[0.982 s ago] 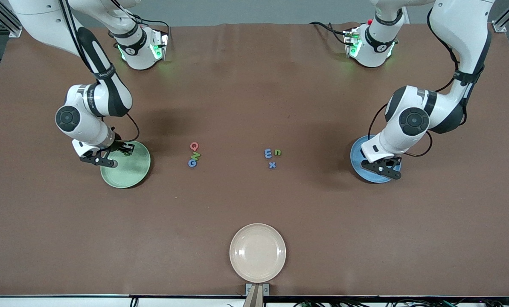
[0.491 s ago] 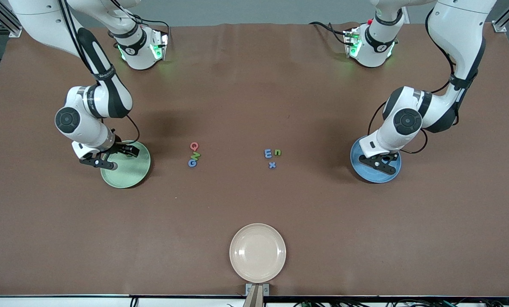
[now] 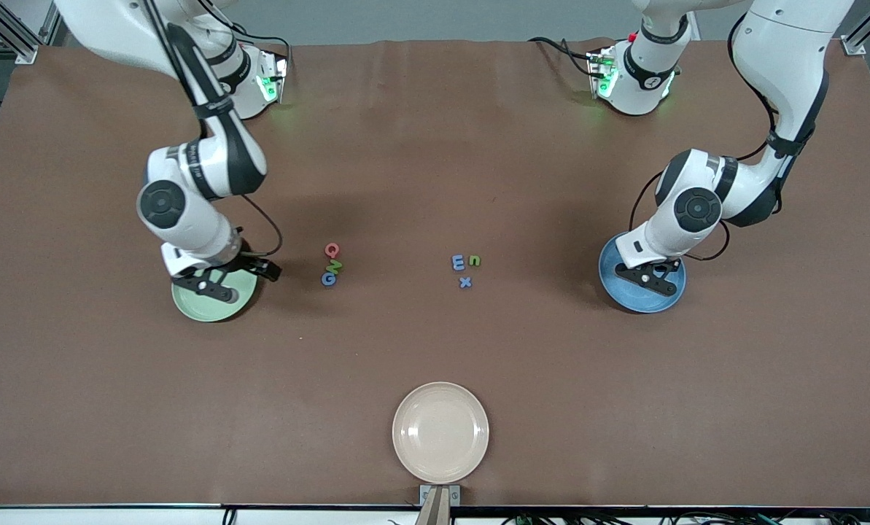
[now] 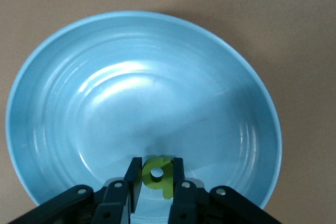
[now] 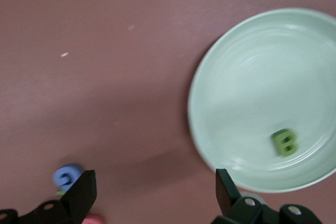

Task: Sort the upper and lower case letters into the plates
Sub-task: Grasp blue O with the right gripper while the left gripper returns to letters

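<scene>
The blue plate (image 3: 624, 293) lies at the left arm's end of the table. My left gripper (image 3: 652, 279) is low in it, shut on a green lowercase letter (image 4: 157, 172) just above the plate's floor (image 4: 131, 87). The pale green plate (image 3: 194, 302) lies at the right arm's end and holds a green B (image 5: 284, 142). My right gripper (image 3: 239, 281) is open and empty over that plate's rim (image 5: 197, 129), on the side toward the letters. A red letter (image 3: 332, 250), a green one (image 3: 336, 265) and a blue G (image 3: 328, 278) lie mid-table. A blue E (image 3: 458, 262), a green n (image 3: 475, 260) and a blue x (image 3: 465, 282) lie beside them.
A cream-beige plate (image 3: 440, 432) sits empty near the table edge closest to the front camera. The two arm bases stand at the table edge farthest from that camera.
My right gripper has moved across the green plate toward the middle letters, open. My left gripper has shifted slightly over the blue plate and still holds the green letter.
</scene>
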Motion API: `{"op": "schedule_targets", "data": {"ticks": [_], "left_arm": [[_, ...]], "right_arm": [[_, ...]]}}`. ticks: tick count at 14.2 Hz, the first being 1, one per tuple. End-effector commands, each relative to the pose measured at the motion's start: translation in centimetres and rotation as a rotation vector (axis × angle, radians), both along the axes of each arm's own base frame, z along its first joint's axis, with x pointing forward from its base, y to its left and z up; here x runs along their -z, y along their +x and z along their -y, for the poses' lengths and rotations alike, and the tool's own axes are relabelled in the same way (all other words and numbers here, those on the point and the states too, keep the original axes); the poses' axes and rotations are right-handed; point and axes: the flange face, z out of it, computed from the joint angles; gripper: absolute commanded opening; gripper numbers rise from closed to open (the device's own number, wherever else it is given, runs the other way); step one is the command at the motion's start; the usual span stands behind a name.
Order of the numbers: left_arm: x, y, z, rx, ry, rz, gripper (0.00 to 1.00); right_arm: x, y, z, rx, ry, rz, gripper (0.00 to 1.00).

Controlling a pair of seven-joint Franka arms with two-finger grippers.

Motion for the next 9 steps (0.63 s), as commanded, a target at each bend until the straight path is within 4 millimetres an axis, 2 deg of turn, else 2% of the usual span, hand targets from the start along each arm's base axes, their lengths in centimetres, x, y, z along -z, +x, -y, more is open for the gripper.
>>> {"op": "schedule_targets", "data": {"ticks": [1, 2, 4, 5, 7, 9], "left_arm": [[-0.4, 0.0, -0.1, 0.026, 0.001, 0.021, 0.70], [-1.0, 0.3, 0.0, 0.030, 0.001, 0.033, 0.85], [-3.2, 0.5, 0.8, 0.036, 0.024, 0.043, 0.95], [-4.7, 0.5, 2.5, 0.054, 0.039, 0.026, 1.00], [-7.2, 0.8, 5.7, 0.003, 0.073, -0.022, 1.00], [-8.7, 0.6, 10.5, -0.113, 0.053, -0.004, 1.00]], "right_arm": [[1.9, 0.2, -4.4, 0.046, 0.051, 0.014, 1.00], [3.0, 0.1, -5.5, 0.044, 0.063, 0.037, 1.00], [5.2, -0.1, -7.2, 0.058, 0.073, 0.071, 0.99], [6.3, -0.2, -8.0, 0.064, 0.072, 0.082, 0.97], [7.7, -0.4, -9.6, 0.075, 0.068, 0.081, 0.91], [8.2, -0.3, -10.4, 0.072, 0.066, 0.080, 0.78]]}}
